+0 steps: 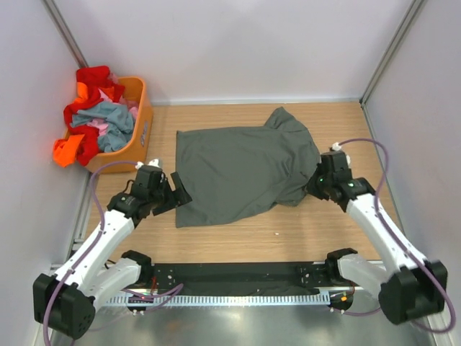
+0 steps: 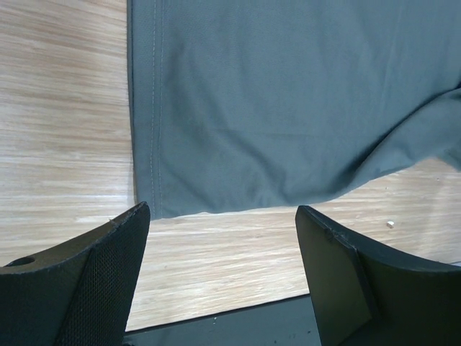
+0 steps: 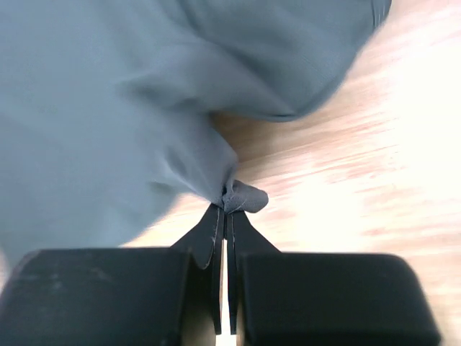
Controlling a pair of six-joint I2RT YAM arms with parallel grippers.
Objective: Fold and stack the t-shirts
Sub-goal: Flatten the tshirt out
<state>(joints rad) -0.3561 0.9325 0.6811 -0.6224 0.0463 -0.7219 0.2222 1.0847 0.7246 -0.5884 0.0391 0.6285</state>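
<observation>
The wooden table [image 1: 238, 241] is the biggest thing, with white walls on three sides. A dark grey t-shirt [image 1: 238, 169] lies spread in the middle of it. Its left edge is straight and flat, and its right side is bunched up. There is bare wood near the arms, in a thin strip on the far side, and to the right of the shirt. An orange basket [image 1: 141, 130] sits in the far left corner, full of red, pink, orange and blue-grey t-shirts [image 1: 101, 115]. The left gripper [image 2: 223, 216] is wide open just beside the shirt's near left corner, holding nothing. The right gripper [image 3: 227, 209] is pinched tight on a small fold at the shirt's near right edge. A tiny white crumb [image 2: 390, 223] lies on the bare wood near the shirt.
</observation>
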